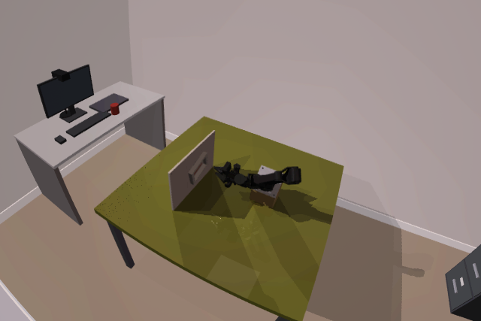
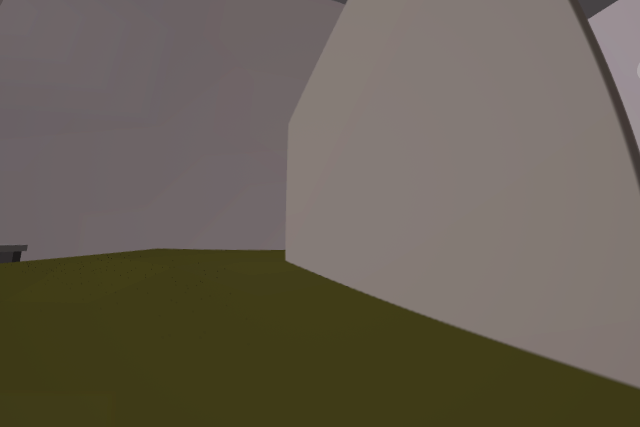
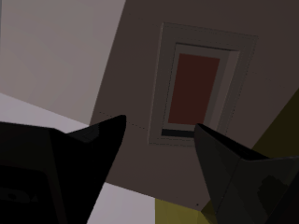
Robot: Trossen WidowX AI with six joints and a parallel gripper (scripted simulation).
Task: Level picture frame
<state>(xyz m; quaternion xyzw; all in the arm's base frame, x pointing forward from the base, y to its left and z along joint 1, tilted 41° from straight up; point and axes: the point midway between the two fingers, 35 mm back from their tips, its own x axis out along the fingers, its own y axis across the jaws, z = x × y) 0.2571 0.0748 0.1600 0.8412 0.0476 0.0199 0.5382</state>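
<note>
The picture frame [image 1: 191,178] [image 3: 163,84], with a red picture inside, hangs on the upright grey board [image 1: 180,189] [image 2: 439,153] [image 3: 135,61]. Against the board's edges it is tilted: in the top view its far end looks higher than its near end. The wrist view is turned sideways, with up toward the left. My gripper [image 1: 218,171] [image 3: 160,124] is open and empty. It stands off in front of the board, near its far end. The wrist view shows the fingertips apart, overlapping one end of the frame in the picture. Screw and notched strip are hidden.
The arm's base block [image 1: 265,198] stands on the olive table [image 1: 233,231] [image 2: 206,360] behind the gripper. A white desk [image 1: 50,154] with a monitor [image 1: 70,92] and red cup [image 1: 114,109] stands beyond the board. A dark cabinet [image 1: 464,282] is at the right.
</note>
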